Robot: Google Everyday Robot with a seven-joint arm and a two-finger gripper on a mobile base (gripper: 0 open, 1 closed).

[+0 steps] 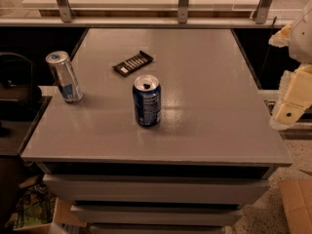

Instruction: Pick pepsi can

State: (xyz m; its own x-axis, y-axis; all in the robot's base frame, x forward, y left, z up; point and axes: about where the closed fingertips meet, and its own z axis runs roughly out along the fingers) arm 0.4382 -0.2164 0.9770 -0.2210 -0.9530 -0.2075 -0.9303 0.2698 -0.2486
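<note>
The pepsi can [146,101] is dark blue with white print and a silver top with an open pull-tab hole. It stands upright near the middle of the grey table [209,106], a little toward the front. My gripper [291,105] is at the right edge of the view, pale cream, off the table's right side and well away from the can. Nothing is held in it that I can see.
A taller, slimmer silver-and-blue can [64,76] stands near the table's left edge. A dark snack bar wrapper [132,63] lies behind the pepsi can. Drawers sit below the tabletop, a cardboard box [296,206] is on the floor at right.
</note>
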